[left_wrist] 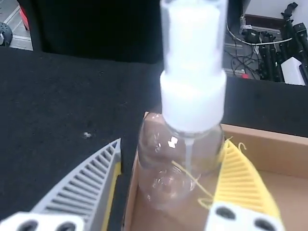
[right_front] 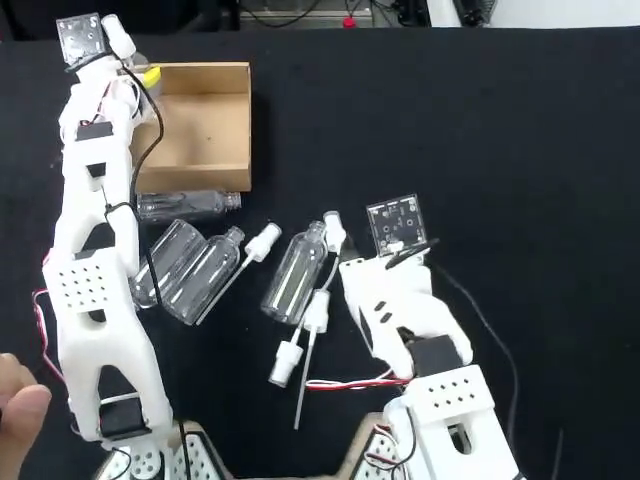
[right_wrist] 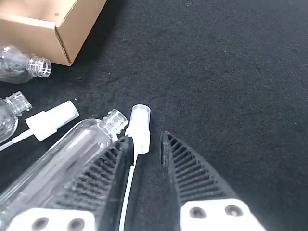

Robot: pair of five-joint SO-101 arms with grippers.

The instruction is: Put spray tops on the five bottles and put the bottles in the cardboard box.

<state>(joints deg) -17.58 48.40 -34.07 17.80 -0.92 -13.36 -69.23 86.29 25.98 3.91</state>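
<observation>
right gripper (right_wrist: 146, 137) was mostly shut, jaws above the head of a loose spray top (right_wrist: 139, 126) on the black table (right_front: 520, 150). nothing was gripped yet. we saw the top's thin tube trailing back toward the near side, roughly along the line of the jaws, so a grasp should catch the head side-on.

the uncapped bottle (right_wrist: 62, 159) lay flat just left of that top. its long axis ran near-left to far-right, neck at the far end, almost touching the top's head. we judged the next move hinged on this: the top sat right of the neck, not in line with it, so it needs lifting and turning before the tube can go in.

left gripper (left_wrist: 173, 142) was well apart, at the far-left corner of the cardboard box (left_wrist: 269, 144). the capped bottle (left_wrist: 178, 168) stood between its jaws, base down in the box. the yellow finger (left_wrist: 240, 178) touched it, and we saw a gap at the grey finger (left_wrist: 82, 187). we read those jaws as parted, not clamped.

right arm was clearly the nearer one to the loose top.
</observation>
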